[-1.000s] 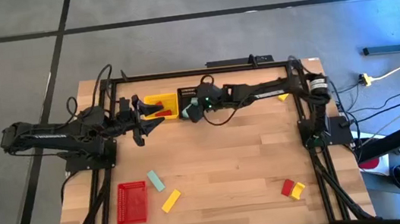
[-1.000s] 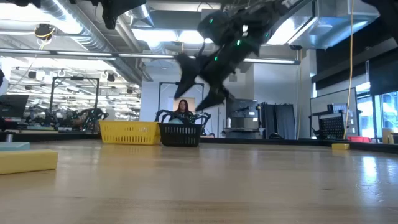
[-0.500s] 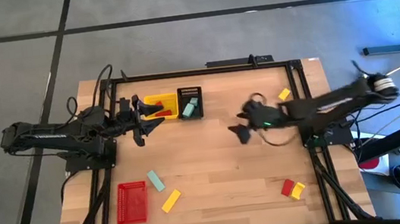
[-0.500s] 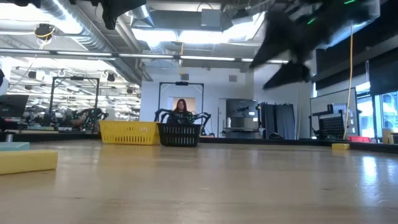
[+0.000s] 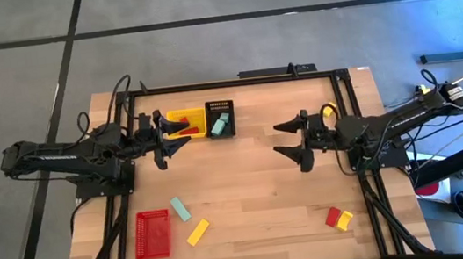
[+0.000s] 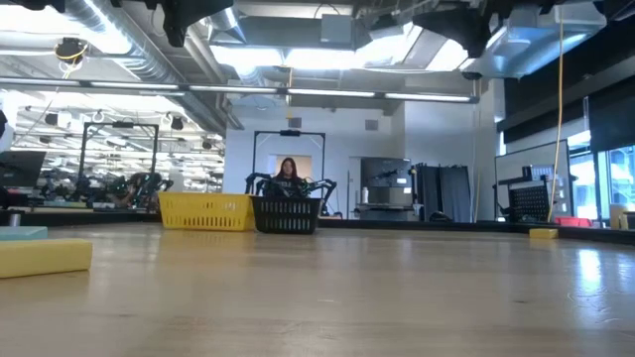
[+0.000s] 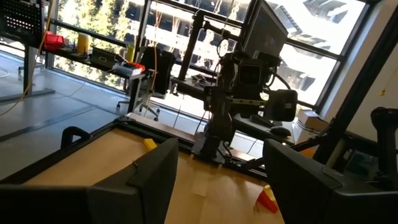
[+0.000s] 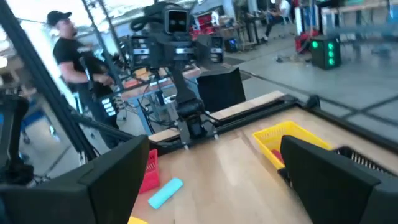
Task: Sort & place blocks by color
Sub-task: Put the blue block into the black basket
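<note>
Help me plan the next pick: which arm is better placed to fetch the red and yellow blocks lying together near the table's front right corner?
Right. The right gripper hangs open and empty on that side, nearer the red and yellow blocks. The left gripper sits by the yellow basket, across the table.

Table contents: three baskets (yellow [image 5: 182,123], black [image 5: 221,119], red [image 5: 152,233]), several visible blocks, two arms.

You've got two pale teal blocks [image 5: 219,127] lying in the black basket at upper centre of the high view, with a red block [image 5: 180,132] in the yellow basket just left of it. Lower left, a teal block [image 5: 180,210] and a yellow block [image 5: 197,232] lie apart on the wood. Lower right, a red block [image 5: 333,217] touches a yellow one [image 5: 345,221], and another yellow block [image 5: 329,109] sits right of centre.
</note>
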Motion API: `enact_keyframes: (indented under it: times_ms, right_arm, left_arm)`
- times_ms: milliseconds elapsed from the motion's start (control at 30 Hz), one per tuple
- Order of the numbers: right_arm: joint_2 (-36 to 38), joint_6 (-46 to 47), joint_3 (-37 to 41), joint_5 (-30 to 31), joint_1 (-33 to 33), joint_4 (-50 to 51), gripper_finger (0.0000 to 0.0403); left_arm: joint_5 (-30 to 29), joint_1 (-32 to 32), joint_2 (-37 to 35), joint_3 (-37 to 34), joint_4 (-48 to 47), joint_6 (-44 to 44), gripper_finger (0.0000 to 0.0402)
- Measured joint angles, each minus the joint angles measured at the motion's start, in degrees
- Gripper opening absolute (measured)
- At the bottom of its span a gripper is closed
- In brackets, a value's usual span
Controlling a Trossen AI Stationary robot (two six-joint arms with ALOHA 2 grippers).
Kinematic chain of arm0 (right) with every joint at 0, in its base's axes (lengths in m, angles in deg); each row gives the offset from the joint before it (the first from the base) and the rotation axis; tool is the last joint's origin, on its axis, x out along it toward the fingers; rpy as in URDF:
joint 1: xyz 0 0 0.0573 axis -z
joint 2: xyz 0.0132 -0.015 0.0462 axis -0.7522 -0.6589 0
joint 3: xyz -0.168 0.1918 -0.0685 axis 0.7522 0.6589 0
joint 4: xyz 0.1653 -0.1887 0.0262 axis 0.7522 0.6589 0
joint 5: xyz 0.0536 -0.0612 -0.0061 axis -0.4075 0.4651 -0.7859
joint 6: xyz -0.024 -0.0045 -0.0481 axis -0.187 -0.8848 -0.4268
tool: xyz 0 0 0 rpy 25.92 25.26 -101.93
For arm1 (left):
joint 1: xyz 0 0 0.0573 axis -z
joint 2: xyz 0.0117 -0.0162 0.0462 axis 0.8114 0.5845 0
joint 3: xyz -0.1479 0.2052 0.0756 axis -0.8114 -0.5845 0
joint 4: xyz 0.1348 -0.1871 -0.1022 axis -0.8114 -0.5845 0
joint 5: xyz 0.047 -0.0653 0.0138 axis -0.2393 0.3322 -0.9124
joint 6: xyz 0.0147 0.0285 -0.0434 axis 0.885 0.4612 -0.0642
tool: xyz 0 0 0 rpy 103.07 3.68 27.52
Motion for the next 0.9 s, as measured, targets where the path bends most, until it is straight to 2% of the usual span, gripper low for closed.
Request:
enact_keyframes:
  times_ms: [467, 533, 633, 700, 800, 900]
  right_arm:
    - [-0.06, -1.23, -0.23, 0.03, 0.02, 0.29, 0.0364]
    - [-0.06, -1.23, -0.23, 0.03, 0.02, 0.29, 0.0364]
    - [-0.06, -1.21, -0.23, 0.03, 0.02, 0.36, 0.0364]
    - [-0.06, -1.21, -0.23, 0.03, 0.02, 0.37, 0.0364]
    - [-0.06, -1.19, -0.25, 0.04, 0.02, 0.67, 0.0364]
    - [-0.09, -1.16, -0.3, 0.03, 0.02, 1.1, 0.0364]
  left_arm:
    - [-0.07, 0.0, 0.0, 0.0, 0.02, -0.03, 0.0228]
    - [-0.43, 0.0, 0.0, 0.04, -0.2, -3.16, 0.0228]
    - [5.13, -0.02, 3.14, 4.13, -8.84, -8.54, 0.0228]
    - [8.58, 0.73, 7.26, 8.46, -19.58, -8.49, 0.0228]
    - [12.2, 3.53, 14.53, 15.73, -35.69, -6.02, 0.0228]
    - [15.46, 8.21, 21.85, 21.7, -47.84, 0.74, 0.0228]
